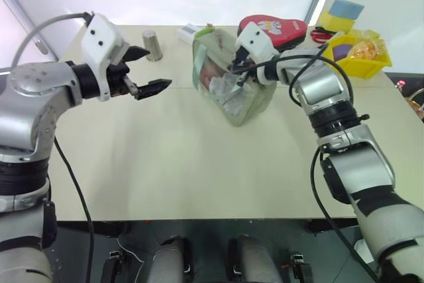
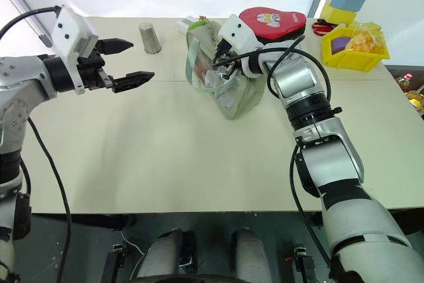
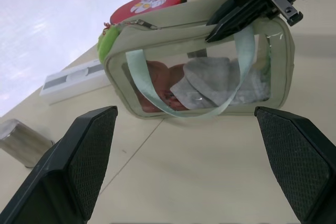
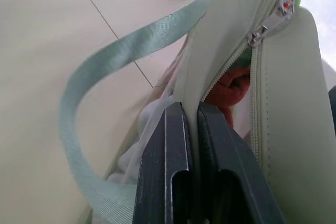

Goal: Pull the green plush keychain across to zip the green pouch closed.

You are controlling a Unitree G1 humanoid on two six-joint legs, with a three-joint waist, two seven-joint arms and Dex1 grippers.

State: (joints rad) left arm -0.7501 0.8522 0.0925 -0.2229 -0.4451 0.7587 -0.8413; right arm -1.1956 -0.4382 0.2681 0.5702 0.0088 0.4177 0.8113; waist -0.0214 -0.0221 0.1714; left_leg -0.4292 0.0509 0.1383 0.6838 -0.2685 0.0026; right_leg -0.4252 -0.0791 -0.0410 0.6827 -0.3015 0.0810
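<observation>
Nearest, the left gripper (image 1: 147, 71) hovers over the table (image 1: 165, 170) with jaws spread wide, empty, well apart from the green pouch (image 1: 232, 91). Farther on, the right gripper (image 4: 190, 129) has its jaws pinched shut on the pouch's top edge by the open zipper. Beyond, the green plush keychain (image 3: 107, 43) hangs at the pouch's far end, seemingly untouched, so the zipping is wholly left.
</observation>
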